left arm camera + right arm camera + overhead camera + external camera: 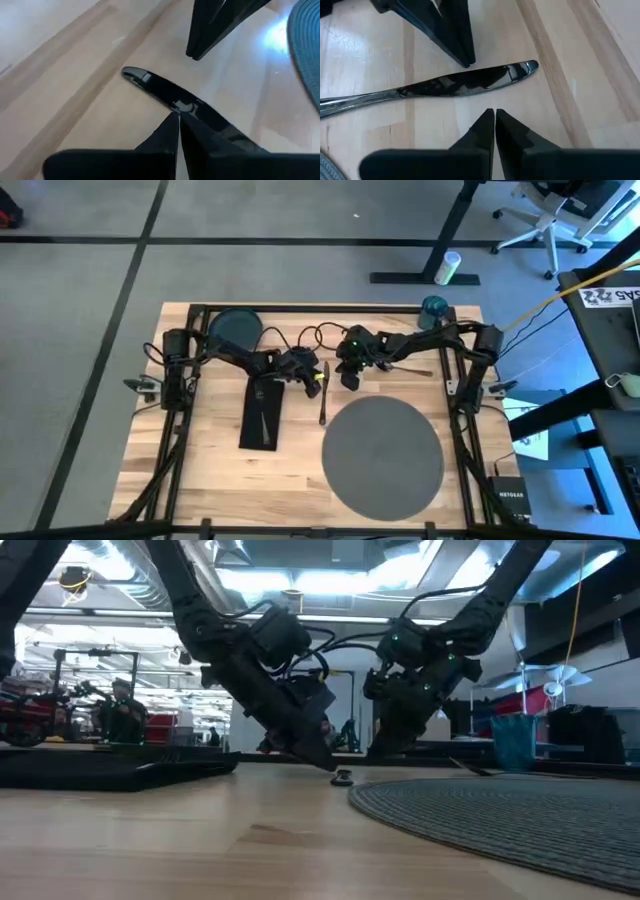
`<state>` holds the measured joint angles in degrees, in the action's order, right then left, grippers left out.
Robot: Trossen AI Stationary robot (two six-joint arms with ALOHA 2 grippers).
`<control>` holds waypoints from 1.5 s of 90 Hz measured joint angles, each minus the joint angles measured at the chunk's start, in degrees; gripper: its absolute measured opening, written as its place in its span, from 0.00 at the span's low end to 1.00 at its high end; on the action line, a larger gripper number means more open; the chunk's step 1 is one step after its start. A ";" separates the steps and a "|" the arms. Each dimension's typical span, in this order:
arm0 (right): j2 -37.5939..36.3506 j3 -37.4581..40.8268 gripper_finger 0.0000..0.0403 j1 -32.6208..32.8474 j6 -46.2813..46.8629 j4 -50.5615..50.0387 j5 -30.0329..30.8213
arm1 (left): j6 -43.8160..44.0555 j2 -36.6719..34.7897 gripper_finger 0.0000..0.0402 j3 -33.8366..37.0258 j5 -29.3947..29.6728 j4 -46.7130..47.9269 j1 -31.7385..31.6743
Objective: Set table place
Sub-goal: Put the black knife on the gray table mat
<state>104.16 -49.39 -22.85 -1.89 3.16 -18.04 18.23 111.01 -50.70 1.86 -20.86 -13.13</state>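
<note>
A metal knife [323,402] lies flat on the wooden table [200,470], between the black napkin [262,412] and the round grey placemat [383,455]. My left gripper [177,116] is shut, its tips down at the knife's blade [160,90]. My right gripper [494,111] is also shut and low over the wood, a little to the right of the blade [465,82] and apart from it. The dark plate [235,330] sits at the far left. The teal cup [433,308] stands at the far right. My left gripper comes slanting down from the table's left, and its shut fingertips [466,61] stand at the edge of the knife's blade. Whether they touch the blade, I cannot tell. The knife lies flat on the table.
A thin metal utensil [268,415] lies on the napkin, and another [410,368] lies on the wood under my right arm. Black rails [455,410] run along the table's sides. Bare wood shows near the front left corner.
</note>
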 joint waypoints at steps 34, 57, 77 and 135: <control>0.00 0.00 0.01 0.00 6.95 0.30 -1.09 | 7.22 -0.01 0.00 0.01 -3.97 -0.68 -1.09; 3.50 -0.04 0.12 0.00 16.16 6.28 -5.05 | 7.75 0.06 0.00 0.02 -3.96 -1.00 -2.04; 11.09 -0.40 0.14 -0.09 25.32 18.03 -7.75 | 10.21 1.17 0.00 0.02 -3.97 -1.30 -1.94; 8.94 -0.24 0.14 0.00 25.73 10.77 -4.96 | 10.89 3.93 0.00 -0.15 -4.63 -1.91 -1.99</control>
<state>113.10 -49.63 -22.85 23.83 13.93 -23.00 29.12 114.95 -50.85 -2.77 -22.77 -15.11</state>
